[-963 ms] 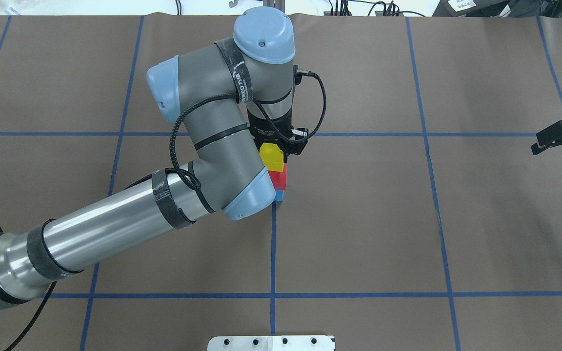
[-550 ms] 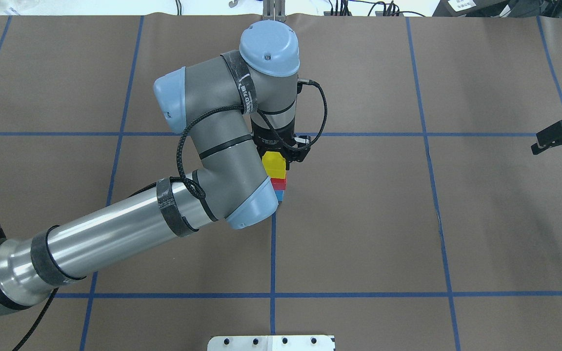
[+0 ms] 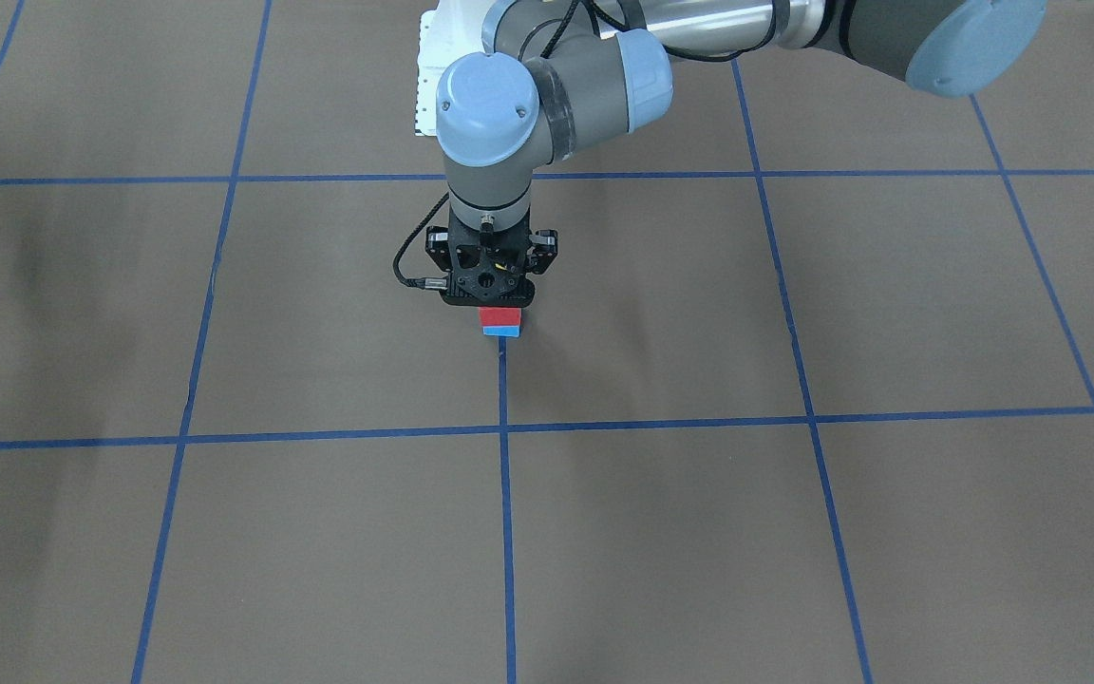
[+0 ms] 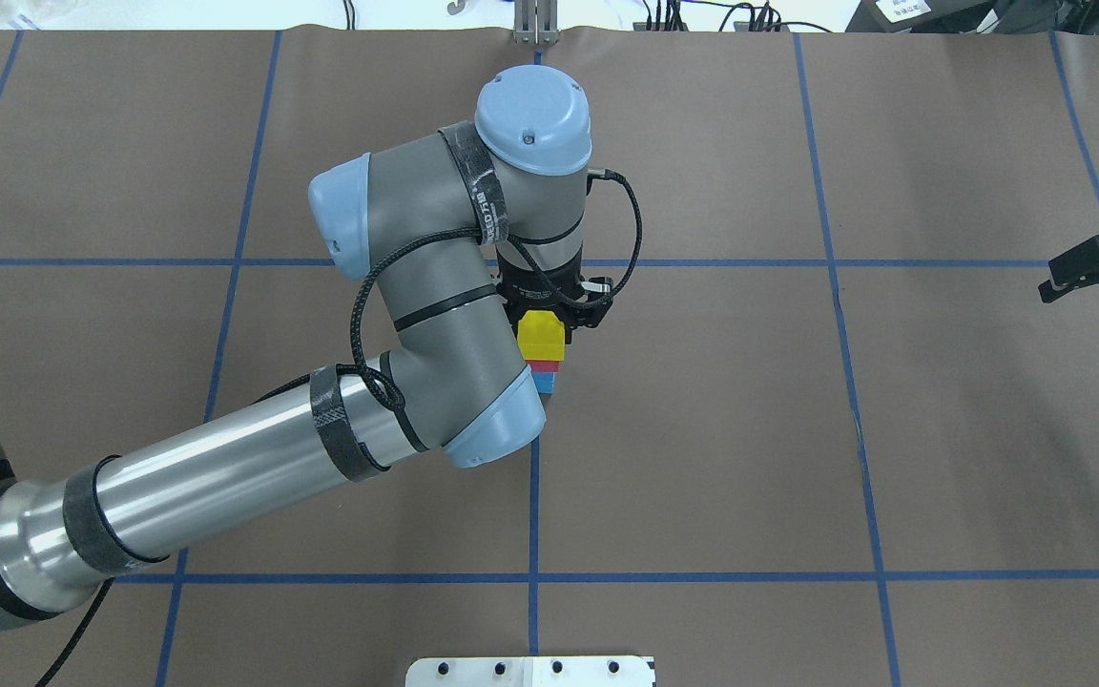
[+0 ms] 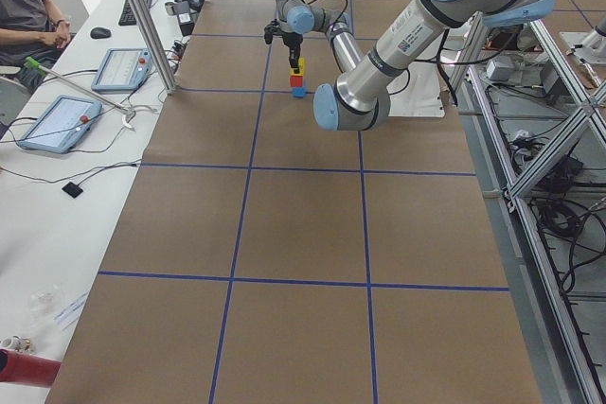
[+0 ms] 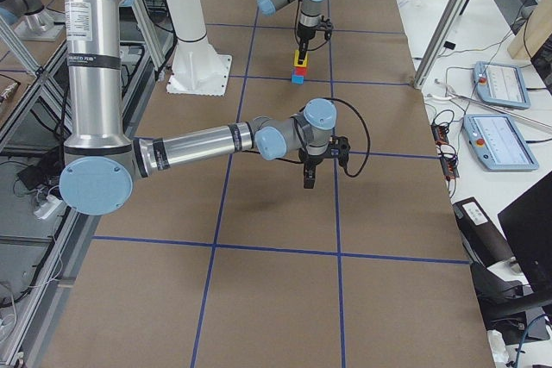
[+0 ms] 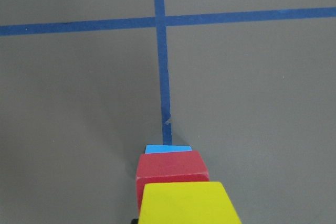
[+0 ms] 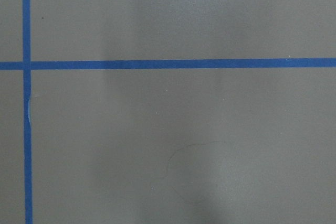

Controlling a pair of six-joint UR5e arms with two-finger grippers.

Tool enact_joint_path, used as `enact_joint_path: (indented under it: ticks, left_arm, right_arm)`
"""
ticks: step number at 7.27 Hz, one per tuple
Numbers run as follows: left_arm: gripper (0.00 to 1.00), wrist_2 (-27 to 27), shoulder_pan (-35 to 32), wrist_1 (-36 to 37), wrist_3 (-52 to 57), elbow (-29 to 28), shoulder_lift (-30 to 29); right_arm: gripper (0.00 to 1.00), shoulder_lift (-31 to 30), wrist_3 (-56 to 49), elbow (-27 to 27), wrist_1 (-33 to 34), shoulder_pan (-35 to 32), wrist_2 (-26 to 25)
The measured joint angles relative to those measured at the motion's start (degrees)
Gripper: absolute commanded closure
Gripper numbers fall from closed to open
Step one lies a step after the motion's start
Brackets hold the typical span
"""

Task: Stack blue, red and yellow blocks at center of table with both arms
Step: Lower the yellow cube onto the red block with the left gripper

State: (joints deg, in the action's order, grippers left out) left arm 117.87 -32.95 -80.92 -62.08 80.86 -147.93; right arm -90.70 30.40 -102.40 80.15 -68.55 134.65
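The left pincer (image 3: 495, 296) is clenched on the yellow block (image 4: 542, 336), with the red block (image 4: 544, 365) and blue block (image 4: 544, 382) stacked directly beneath it on the bench (image 4: 702, 429). I judge that letting go before the yellow block sits square and fully down could make it slip off or topple the stack.

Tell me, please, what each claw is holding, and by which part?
The left claw grips the yellow block by its opposite sides, above the red block; the right claw holds nothing.
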Motion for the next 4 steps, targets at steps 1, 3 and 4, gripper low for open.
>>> enact_joint_path:
  ticks: [1,3,4]
  left_arm:
    - [1.00,0.0,0.0,0.1,-0.2,0.1,0.0]
    - [1.00,0.0,0.0,0.0,-1.2,0.2,0.5]
    - [1.00,0.0,0.0,-0.1,-1.5,0.2,0.7]
  right_arm:
    - [0.00,0.0,0.0,0.0,0.0,0.0,0.0]
    - [0.00,0.0,0.1,0.0,0.0,0.0,0.0]
    - [0.00,0.1,0.1,0.0,0.0,0.0,0.0]
